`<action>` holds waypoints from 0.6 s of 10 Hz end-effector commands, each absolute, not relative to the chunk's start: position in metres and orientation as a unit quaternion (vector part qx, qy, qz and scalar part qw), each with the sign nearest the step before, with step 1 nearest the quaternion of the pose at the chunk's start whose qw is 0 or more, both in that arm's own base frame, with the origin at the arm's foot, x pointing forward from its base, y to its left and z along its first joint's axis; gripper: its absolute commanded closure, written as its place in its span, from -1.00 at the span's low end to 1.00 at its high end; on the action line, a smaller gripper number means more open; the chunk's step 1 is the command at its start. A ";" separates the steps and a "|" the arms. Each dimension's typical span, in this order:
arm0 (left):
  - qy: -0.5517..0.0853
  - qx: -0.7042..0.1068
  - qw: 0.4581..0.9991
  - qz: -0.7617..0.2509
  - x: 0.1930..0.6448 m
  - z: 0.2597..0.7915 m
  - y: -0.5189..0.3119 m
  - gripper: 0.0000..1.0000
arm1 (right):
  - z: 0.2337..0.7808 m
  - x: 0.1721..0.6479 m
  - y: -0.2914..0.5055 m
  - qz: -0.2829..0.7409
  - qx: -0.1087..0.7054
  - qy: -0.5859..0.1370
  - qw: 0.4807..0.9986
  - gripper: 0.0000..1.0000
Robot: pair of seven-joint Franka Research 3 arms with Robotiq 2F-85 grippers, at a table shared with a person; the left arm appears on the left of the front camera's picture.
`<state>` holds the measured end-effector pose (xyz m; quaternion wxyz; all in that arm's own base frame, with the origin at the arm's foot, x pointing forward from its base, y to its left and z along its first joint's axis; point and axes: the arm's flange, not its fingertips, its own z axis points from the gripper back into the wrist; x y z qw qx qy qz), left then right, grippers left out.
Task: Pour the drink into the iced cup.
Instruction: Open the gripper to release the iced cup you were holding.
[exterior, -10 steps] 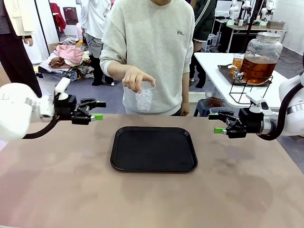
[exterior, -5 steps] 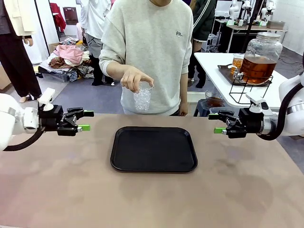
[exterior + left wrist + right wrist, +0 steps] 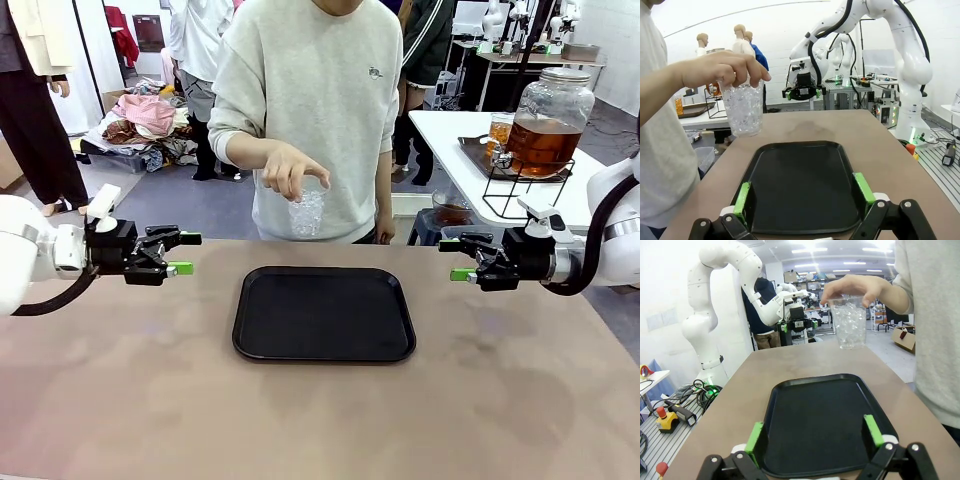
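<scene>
Left hand (image 3: 178,253): jaws spread wide, green pads apart, nothing between them; it hangs above the desk (image 3: 120,400) just left of the black tray (image 3: 323,313), fingers aimed toward the tray. Right hand (image 3: 458,260): likewise fully spread and empty, held level off the tray's right edge, fingers pointing inward. In each wrist view the green pads frame the tray, with the opposite arm beyond it.

Between the two hands, above the tray's far edge, the person's hand (image 3: 291,168) grips the iced cup (image 3: 308,211) by its rim from above; the cup is clear plastic, packed with ice, and hangs in the air, touching neither tray nor desk. The tray itself is bare.

The drink (image 3: 541,145), an amber liquid, sits in a large glass dispenser on a wire stand on a white side table, behind and well apart from the right hand. A smaller clear vessel of amber-brown liquid can be made out on a blue stool just behind the right hand.

Risks, as judged: the cup has not been set down, so an advance by either hand now could strike the person's fingers or knock the cup. A thin plastic cup full of ice may tip or slide on the smooth tray if nudged or squeezed. Pouring over packed ice invites splashing and overflow if the stream is fast.
</scene>
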<state>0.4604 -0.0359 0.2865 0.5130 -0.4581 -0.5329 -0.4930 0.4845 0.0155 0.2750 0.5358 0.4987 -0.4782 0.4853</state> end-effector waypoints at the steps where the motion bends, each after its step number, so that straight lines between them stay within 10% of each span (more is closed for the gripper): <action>1: -0.537 -0.456 0.511 -0.492 0.462 0.288 -0.037 -1.00 | 0.277 0.485 0.016 0.488 0.496 -0.479 0.535 -1.00; 6: -0.537 -0.456 0.511 -0.492 0.462 0.288 -0.037 -1.00 | 0.277 0.485 0.016 0.488 0.496 -0.479 0.535 -1.00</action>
